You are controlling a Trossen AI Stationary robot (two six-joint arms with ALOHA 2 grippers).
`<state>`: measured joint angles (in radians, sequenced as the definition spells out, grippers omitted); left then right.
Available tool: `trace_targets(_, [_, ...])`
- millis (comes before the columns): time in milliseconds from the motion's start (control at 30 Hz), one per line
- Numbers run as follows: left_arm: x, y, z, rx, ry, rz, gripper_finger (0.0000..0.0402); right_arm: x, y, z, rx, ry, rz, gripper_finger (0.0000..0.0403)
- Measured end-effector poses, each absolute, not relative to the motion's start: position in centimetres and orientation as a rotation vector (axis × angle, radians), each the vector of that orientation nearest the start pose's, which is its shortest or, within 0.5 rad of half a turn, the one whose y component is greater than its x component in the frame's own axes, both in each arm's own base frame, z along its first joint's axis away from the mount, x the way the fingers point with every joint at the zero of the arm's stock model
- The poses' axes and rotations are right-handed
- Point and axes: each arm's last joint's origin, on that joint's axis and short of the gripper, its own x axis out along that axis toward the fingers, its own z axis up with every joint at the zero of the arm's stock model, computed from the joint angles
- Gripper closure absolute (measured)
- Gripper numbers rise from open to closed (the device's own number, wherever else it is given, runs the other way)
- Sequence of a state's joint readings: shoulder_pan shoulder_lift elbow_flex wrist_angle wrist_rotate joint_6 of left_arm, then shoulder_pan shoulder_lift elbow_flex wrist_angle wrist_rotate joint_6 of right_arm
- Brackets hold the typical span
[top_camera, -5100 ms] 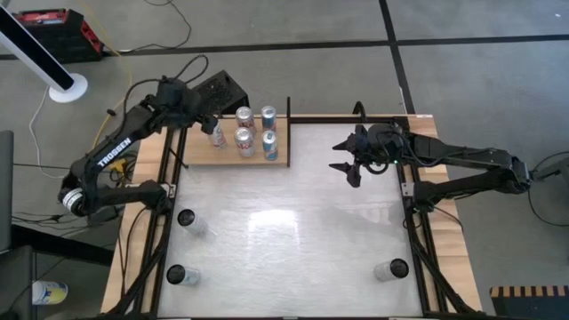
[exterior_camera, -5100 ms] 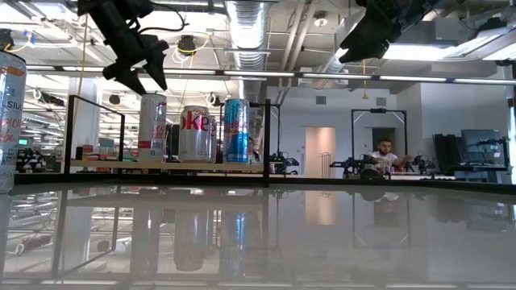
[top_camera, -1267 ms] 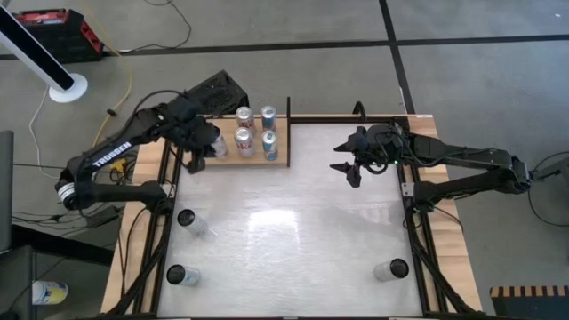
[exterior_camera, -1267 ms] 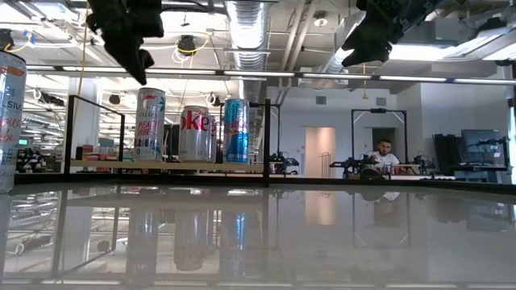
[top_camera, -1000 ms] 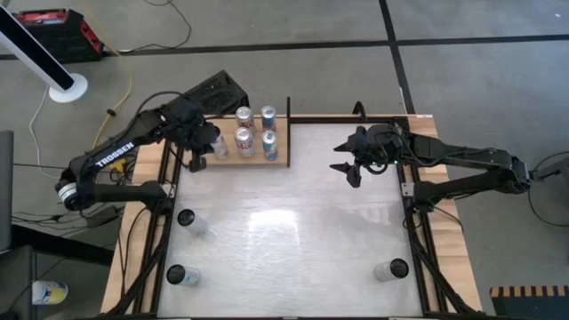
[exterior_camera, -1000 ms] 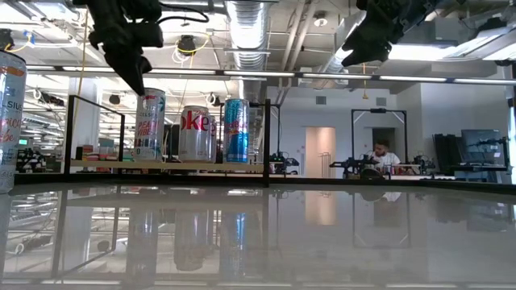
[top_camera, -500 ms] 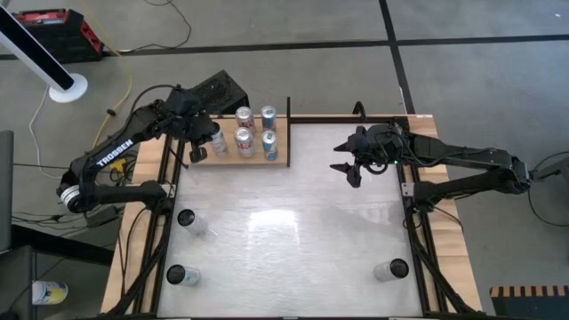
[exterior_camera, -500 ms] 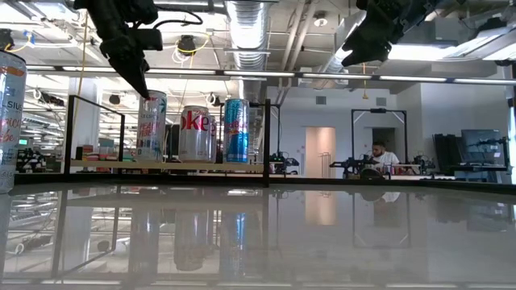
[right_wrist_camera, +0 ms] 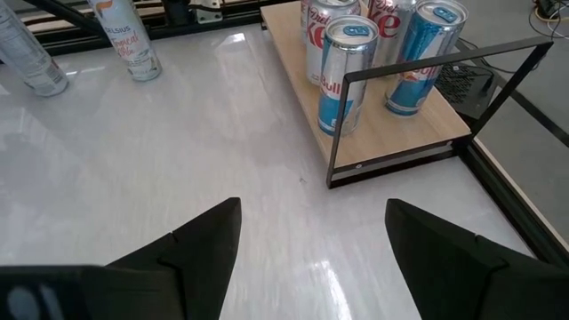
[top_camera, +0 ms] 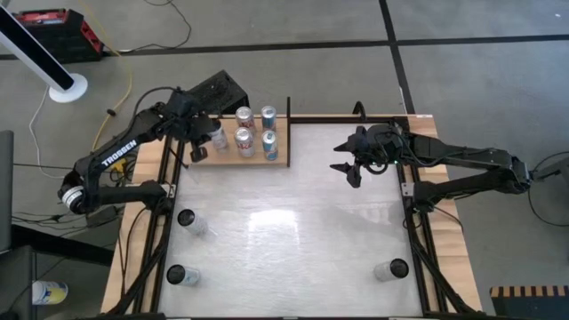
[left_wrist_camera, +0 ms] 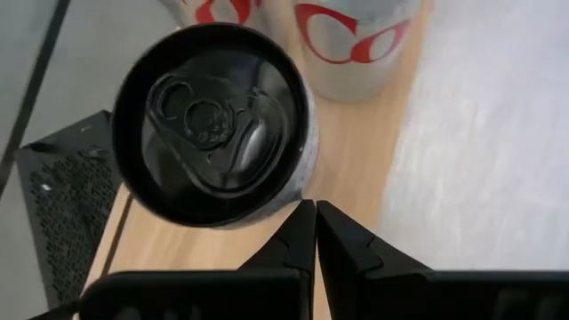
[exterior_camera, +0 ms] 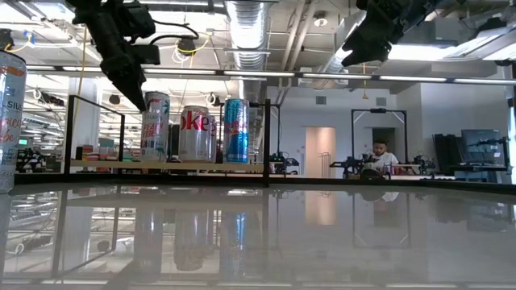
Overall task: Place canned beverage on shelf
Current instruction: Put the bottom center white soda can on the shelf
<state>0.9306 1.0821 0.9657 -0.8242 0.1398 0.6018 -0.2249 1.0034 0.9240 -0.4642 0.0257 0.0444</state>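
The light-wood shelf (top_camera: 253, 158) stands at the table's far left and carries several cans. The leftmost one, a black-topped canned beverage (left_wrist_camera: 213, 133), stands upright on the plank (exterior_camera: 155, 125). My left gripper (left_wrist_camera: 313, 213) is shut, its tips pointing down close beside that can's upper side (top_camera: 196, 151). My right gripper (top_camera: 348, 164) hangs open above the table, to the right of the shelf, with nothing between its fingers (right_wrist_camera: 311, 258). My left gripper comes at the can from above, slanting down. Its shut fingertips (left_wrist_camera: 307, 212) stand right beside the can's wall just below the rim (left_wrist_camera: 302, 182). I cannot tell whether they touch it. The can stands with its base on the plank.
Three loose cans stand on the white tabletop: two near the left edge (top_camera: 186, 218) (top_camera: 176, 275), one near the right front (top_camera: 391, 268). Black uprights (top_camera: 289, 129) frame the shelf. A black box (top_camera: 218, 89) sits behind it. A person (exterior_camera: 385, 157) sits far behind the table.
My left gripper, open at first and now shut, has come down from above the shelf and gone slightly toward the table's left edge, ending beside the top of the leftmost can.
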Motion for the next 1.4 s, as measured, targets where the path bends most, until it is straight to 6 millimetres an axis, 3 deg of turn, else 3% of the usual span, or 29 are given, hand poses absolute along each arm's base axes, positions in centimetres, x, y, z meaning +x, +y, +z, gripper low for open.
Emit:
trace_targets(367, [12.0,16.6,29.1,0.015,0.981,0.52,0.0401,20.4,-4.8,31.7,0.097,0.537,-0.257,0.0101])
trace_targets(567, [12.2,15.3,28.6,-0.095,0.984,0.346,0.0401,20.4,-4.7,31.5,0.099,0.551,-0.257,0.0101])
trace_targets(1167, [13.5,16.1,29.5,0.075,0.899,0.44,0.0401,20.4,-4.8,31.6,0.098,0.544,-0.257,0.0101])
trace_targets(1400, [14.1,17.4,28.4,0.061,0.952,0.457,0.0401,20.4,-4.8,31.6,0.1,0.544,-0.257,0.0101])
